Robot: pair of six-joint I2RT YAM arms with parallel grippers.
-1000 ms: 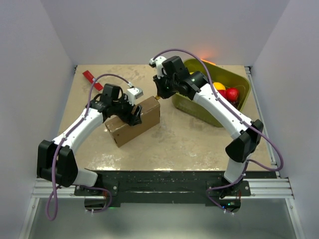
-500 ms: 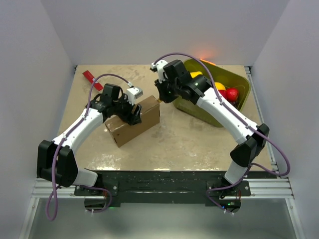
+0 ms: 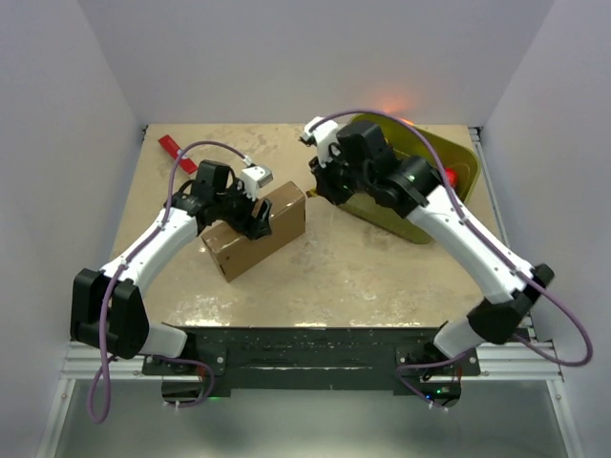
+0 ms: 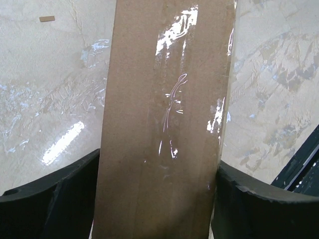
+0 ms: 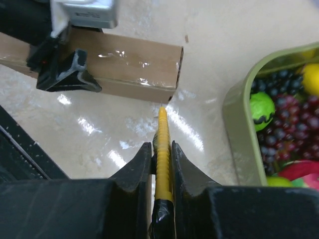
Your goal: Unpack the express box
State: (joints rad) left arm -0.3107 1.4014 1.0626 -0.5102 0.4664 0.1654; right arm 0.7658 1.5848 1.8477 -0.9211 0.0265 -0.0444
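Note:
The express box (image 3: 256, 232), plain brown cardboard sealed with clear tape, stands on a long edge left of the table's middle. My left gripper (image 3: 246, 218) is shut on the express box (image 4: 164, 124), one black finger pressed on each broad side. My right gripper (image 3: 319, 184) is shut on a yellow ridged utility knife (image 5: 162, 149) with black tape at its base. The knife tip points at the box's right end (image 5: 172, 74) and sits just short of its upper corner. The box top in the right wrist view shows shiny tape.
An olive-green tub (image 3: 434, 153) of fruit stands at the back right, close behind my right arm; its rim shows in the right wrist view (image 5: 239, 124). A red flat item (image 3: 178, 151) lies at the back left corner. A small cardboard scrap (image 4: 47, 19) lies on the table.
My right arm has swung right and stretched out, its gripper and knife shifting a little right and up by the box's right end. The left arm and box have not moved.

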